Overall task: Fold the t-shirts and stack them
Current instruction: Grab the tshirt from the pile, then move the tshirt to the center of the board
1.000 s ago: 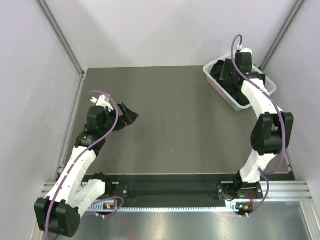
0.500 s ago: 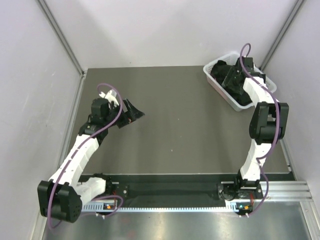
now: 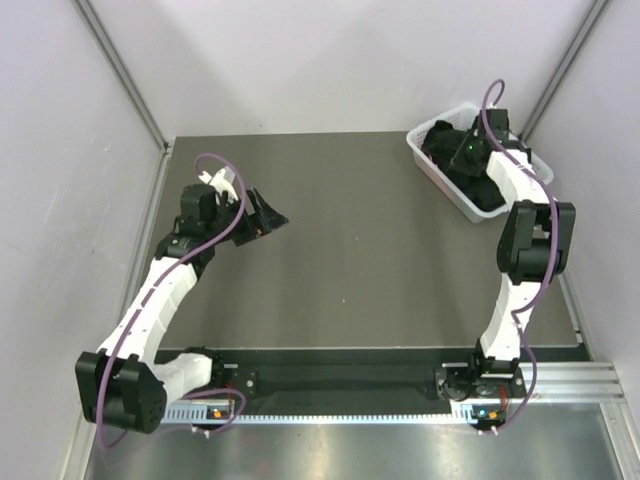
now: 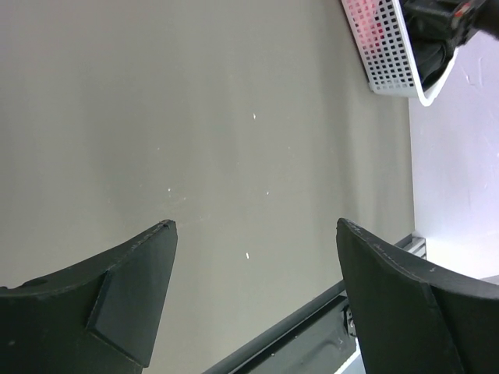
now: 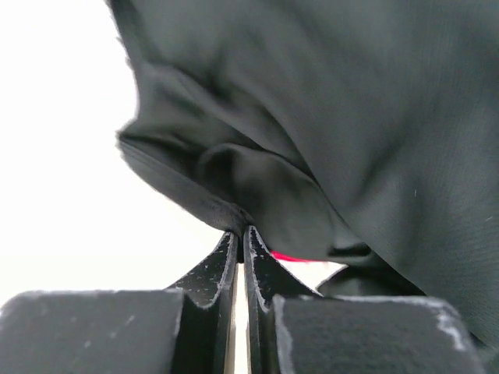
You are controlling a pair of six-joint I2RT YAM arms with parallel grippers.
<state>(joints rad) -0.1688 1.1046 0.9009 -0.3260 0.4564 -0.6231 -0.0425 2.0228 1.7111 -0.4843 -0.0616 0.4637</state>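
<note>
The black t-shirt lies bunched in the white lattice basket at the far right of the table. My right gripper reaches down into the basket. In the right wrist view it is shut on a fold of the black t-shirt, and a sliver of a red t-shirt shows under the black cloth. My left gripper hangs open over the bare left part of the table, with nothing between its fingers. Pink-red cloth shows through the basket's lattice.
The grey table is bounded by side walls and a metal rail at the near edge. The basket stands tight in the far right corner, close to the right wall.
My right gripper sank into the basket and its jaws closed on the black t-shirt. My left arm stretched a little further out over the table, its jaws narrowing slightly.
</note>
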